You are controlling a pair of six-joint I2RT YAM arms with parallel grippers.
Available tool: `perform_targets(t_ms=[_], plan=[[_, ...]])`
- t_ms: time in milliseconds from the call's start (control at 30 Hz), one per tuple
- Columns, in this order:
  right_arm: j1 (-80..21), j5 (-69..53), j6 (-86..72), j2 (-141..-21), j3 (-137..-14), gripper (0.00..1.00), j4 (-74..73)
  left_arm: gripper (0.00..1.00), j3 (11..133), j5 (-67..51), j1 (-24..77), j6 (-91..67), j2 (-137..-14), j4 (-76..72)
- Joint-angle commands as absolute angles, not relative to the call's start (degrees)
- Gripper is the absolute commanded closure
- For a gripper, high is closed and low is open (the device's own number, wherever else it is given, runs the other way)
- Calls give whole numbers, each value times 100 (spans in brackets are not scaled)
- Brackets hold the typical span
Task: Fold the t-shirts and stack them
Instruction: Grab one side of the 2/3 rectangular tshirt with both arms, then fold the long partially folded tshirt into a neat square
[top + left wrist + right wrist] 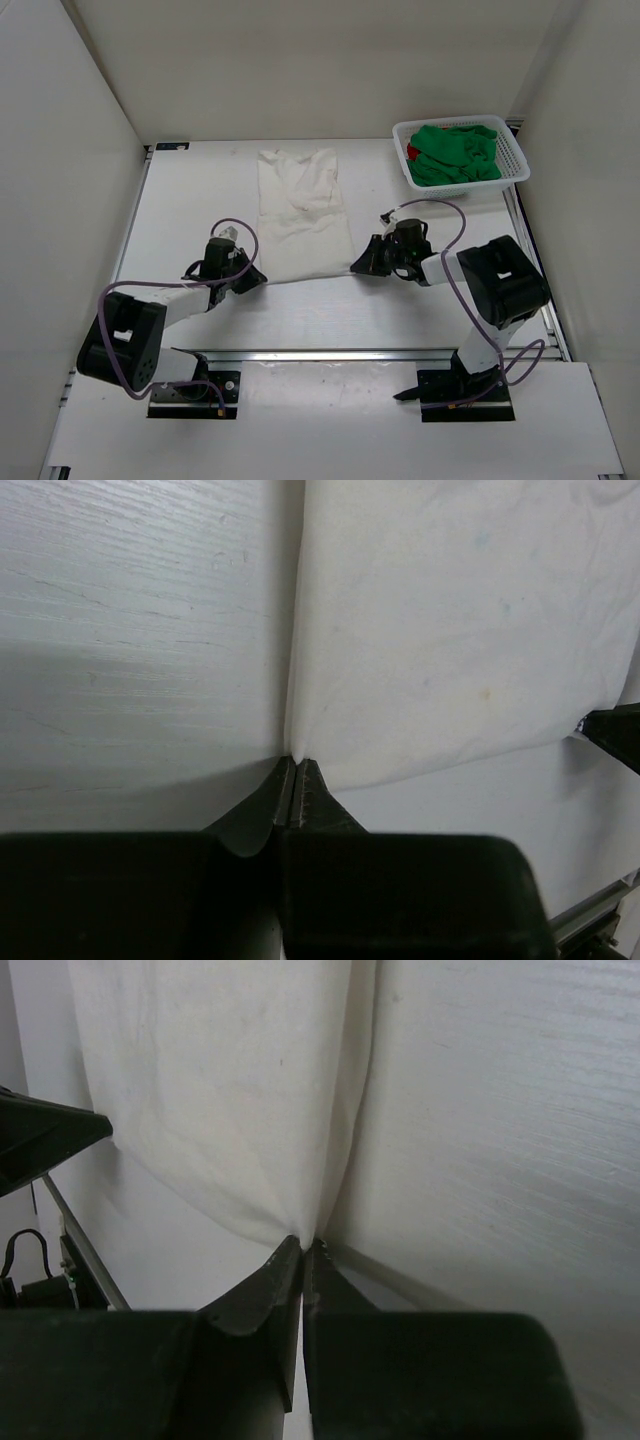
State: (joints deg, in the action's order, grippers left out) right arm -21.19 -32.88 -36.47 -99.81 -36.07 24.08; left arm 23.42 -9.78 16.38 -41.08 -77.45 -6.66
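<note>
Left gripper: the left gripper (258,283) is pinching the near left corner of the cream shirt (303,215), jaws pressed together on the cloth.
Right gripper: the right gripper (355,268) is pinching the near right corner the same way, jaws pressed together.
Cream shirt: it is lying as a narrow strip on the table (200,190), stretching away from both sets of tips.
Progress: in my judgement the sides are already folded in and the crosswise fold is only starting.
Left to do: the green shirt (455,155) and red shirt (413,152) are sitting bunched in the basket (515,150), well beyond the right gripper, so most of the task is waiting.
Wrist views: these are showing each corner running right into closed tips, which the top view is blurring.
Top view: only it is showing the basket and the whole strip.
</note>
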Motion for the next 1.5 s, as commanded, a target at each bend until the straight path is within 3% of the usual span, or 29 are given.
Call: perform_targets(t_ms=[0,233,433,567,633,833,1167,1467], plan=[[-2232,-3138,-3560,-9529,-3490,100,2461,100,2356,-783,1722,-3929,-7559,-290],[-3021,-2533,-3507,-8395,-2472,100,1952,100,1767,-853,1854,-3762,-6303,507],[-4577,-1635,-4121,-6324,-1285,100,487,100,1293,-465,2873,-4331,-3601,2966],[-4457,-1574,-4307,-4759,-1300,100,-631,100,1300,-1158,2699,-4729,-2331,3884],[-4046,-1722,-3948,-4589,-1877,100,-1114,100,1510,-1344,2453,-4659,-2320,4043],[-3324,-2073,-3051,-5473,-3442,100,-1319,100,3178,-1265,2408,-4123,-3916,3219],[-1935,-2452,-2856,-7223,-4561,100,-449,100,5227,-730,2241,-3612,-7019,1759],[-1187,-2496,-2752,-8664,-5535,100,95,100,6959,-229,2136,-3507,-9348,1433]])
